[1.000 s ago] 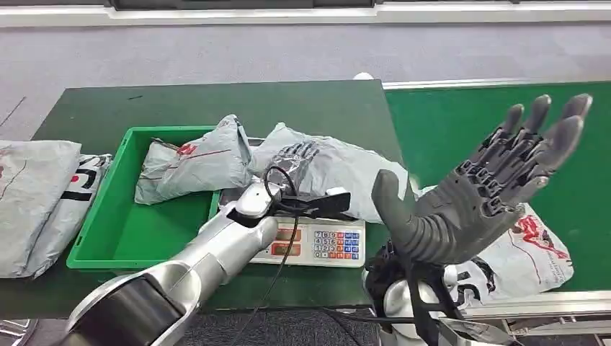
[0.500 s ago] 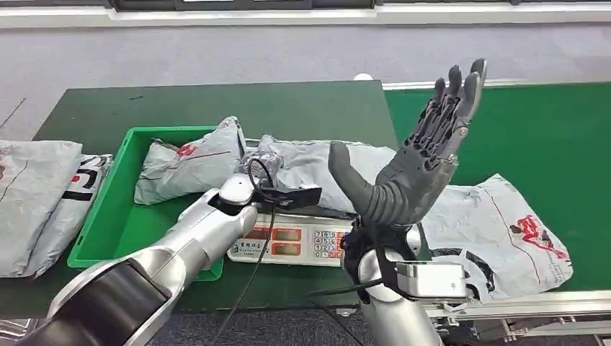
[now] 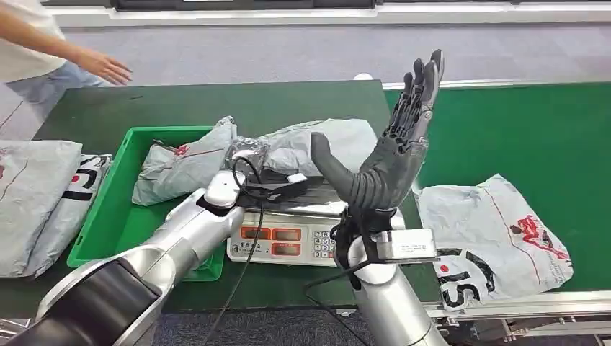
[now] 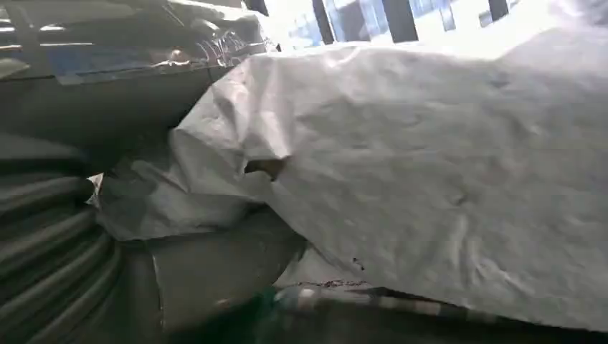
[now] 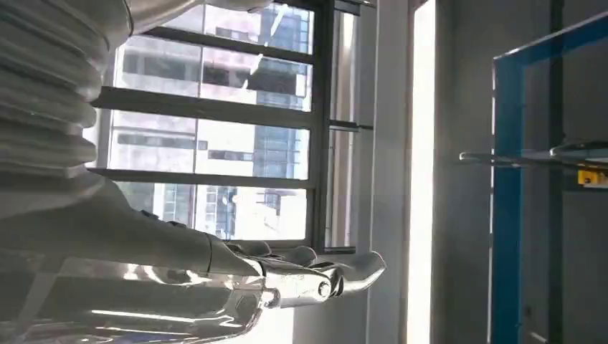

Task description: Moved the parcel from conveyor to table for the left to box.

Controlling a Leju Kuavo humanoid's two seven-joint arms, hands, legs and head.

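Note:
A grey parcel [image 3: 328,140] lies across the top of a white scale [image 3: 288,241] on the dark green table. My left hand [image 3: 251,160] grips the parcel's left end, beside the green bin [image 3: 101,209]. In the left wrist view the crumpled grey parcel [image 4: 430,179] lies over my thumb [image 4: 215,265]. My right hand [image 3: 389,158] is raised edge-on in front of the parcel, fingers straight and pointing up, holding nothing. The right wrist view has that hand [image 5: 301,276] stretched flat against a window.
The green bin holds another grey parcel [image 3: 180,169]. More grey parcels [image 3: 36,194] lie at the table's left end. A white-grey parcel [image 3: 497,238] rests on the green conveyor [image 3: 519,130] at the right. A person's hand [image 3: 108,68] reaches in over the table's far left corner.
My right hand swung left from over the conveyor and turned edge-on. My left hand drew the parcel leftward on the scale. A person's arm came in at the far left.

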